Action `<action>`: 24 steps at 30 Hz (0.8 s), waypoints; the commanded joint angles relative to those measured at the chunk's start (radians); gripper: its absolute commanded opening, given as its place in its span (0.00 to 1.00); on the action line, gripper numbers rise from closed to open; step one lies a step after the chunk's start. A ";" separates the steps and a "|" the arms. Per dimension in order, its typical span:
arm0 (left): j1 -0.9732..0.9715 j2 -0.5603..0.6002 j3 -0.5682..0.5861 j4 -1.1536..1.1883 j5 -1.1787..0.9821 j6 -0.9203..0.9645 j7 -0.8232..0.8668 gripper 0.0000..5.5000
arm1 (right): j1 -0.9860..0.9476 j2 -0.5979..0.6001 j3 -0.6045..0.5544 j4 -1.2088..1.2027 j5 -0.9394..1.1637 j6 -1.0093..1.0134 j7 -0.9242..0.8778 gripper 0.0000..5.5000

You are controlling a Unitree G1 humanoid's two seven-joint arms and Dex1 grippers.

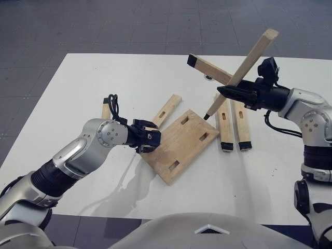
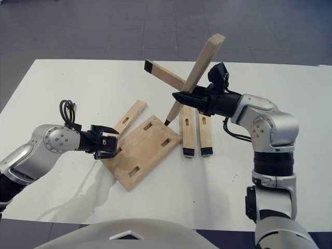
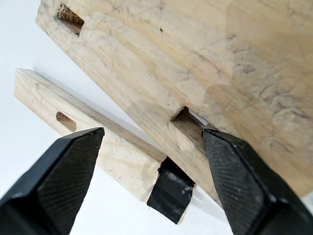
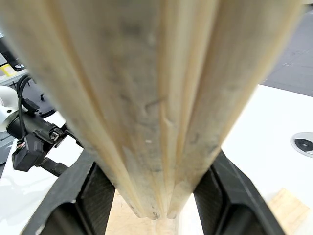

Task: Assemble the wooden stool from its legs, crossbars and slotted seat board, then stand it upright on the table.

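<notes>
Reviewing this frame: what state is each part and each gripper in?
Square slotted wooden seat board: flat on white table, slots empty.
Left gripper: open, at the board's corner.
Right gripper: shut on crossed wooden legs.
Crossed wooden legs: held tilted, black tip lowest.
Two black-capped wooden legs: lying flat, side by side.
Slotted wooden bar: lying flat beside board.

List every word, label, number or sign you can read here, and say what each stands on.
No text can be read.
Seat board: bare wood, no print.
Raised leg in the right gripper: bare wood, no print.
Flat legs: bare wood with black ends, no print.
Table: plain white, no markings.
Left gripper: black, no label to be seen.
</notes>
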State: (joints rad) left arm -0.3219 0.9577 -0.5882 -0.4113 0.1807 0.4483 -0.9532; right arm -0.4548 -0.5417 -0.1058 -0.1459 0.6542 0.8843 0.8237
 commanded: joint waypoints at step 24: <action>0.079 -0.040 0.056 -0.036 0.058 0.019 -0.064 0.68 | 0.034 -0.022 0.235 0.211 -0.182 -0.228 0.118 0.37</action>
State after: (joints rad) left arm -0.2538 0.9188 -0.5358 -0.4625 0.2232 0.4637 -0.9988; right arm -0.4223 -0.5317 0.1117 0.0584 0.5288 0.6655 0.9562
